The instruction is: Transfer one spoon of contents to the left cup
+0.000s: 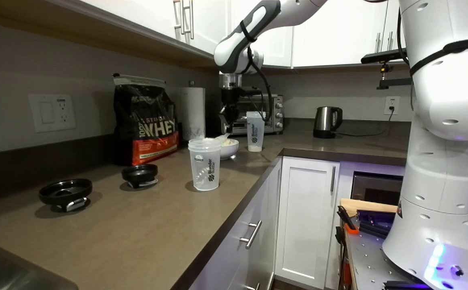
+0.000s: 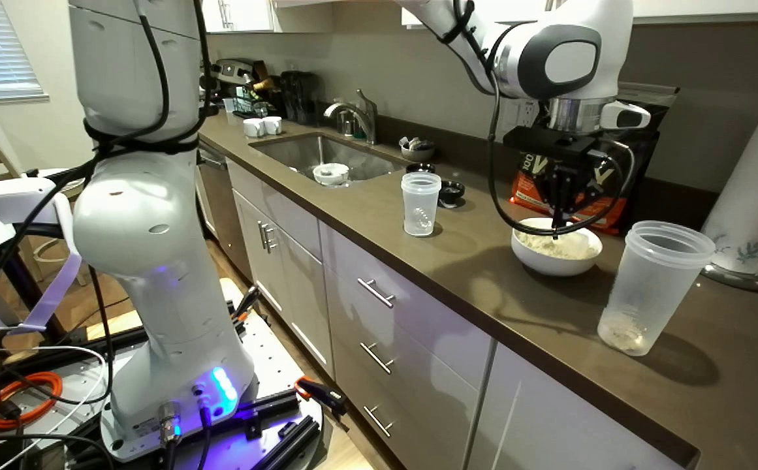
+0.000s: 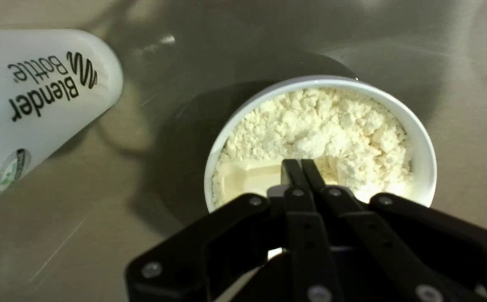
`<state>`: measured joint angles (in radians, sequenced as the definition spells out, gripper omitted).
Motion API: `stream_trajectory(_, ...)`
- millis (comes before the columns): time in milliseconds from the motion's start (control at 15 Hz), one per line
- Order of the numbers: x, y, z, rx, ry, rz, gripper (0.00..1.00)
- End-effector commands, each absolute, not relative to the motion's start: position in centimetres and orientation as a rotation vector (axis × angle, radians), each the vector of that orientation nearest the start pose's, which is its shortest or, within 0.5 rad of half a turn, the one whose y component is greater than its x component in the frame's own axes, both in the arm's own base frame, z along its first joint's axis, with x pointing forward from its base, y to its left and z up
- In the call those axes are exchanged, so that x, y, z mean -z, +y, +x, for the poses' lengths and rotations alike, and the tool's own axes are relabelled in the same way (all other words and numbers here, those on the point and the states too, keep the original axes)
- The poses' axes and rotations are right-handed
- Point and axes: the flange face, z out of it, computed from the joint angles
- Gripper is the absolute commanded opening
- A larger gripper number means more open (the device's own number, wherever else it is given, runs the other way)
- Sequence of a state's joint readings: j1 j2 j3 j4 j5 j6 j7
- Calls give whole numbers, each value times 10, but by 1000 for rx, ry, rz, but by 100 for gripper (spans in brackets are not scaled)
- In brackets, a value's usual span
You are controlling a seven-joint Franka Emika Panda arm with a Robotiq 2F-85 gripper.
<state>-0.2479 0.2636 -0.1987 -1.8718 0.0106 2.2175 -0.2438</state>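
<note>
The spoon (image 3: pixel 249 176) is a pale, boxy scoop in the white bowl (image 3: pixel 425 167) of cream powder (image 3: pixel 310 121); its pale top also shows at the bowl in an exterior view (image 1: pixel 223 137). My gripper (image 3: pixel 300 161) points down over the bowl, its fingers nearly together and shut on the spoon. The fingers hide part of the spoon and the grip itself. The left cup (image 1: pixel 204 165), translucent white, stands upright on the counter, apart from the bowl; it also shows in an exterior view (image 2: pixel 421 203). I see no powder in it.
Another Blender Bottle cup (image 2: pixel 656 287) with a little powder stands close to the bowl and shows in the wrist view (image 3: pixel 37 96). Black lids (image 1: pixel 65 192) lie beyond the left cup. A whey bag (image 1: pixel 145 121) and paper towel roll (image 1: pixel 193 112) stand along the wall.
</note>
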Motion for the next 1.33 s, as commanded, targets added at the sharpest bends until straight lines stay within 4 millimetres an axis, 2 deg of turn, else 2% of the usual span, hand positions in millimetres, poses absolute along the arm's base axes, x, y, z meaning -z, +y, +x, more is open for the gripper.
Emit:
stream_trajectory(0, -394, -268, 572, 105, 346, -3179, 2)
stream_trajectory(267, -397, -268, 572, 110, 344, -3181, 2)
stream_trajectory(667, -389, -260, 572, 112, 303, -3232, 2)
stream_trajectory(1267, -408, -247, 575, 146, 251, -3245, 2)
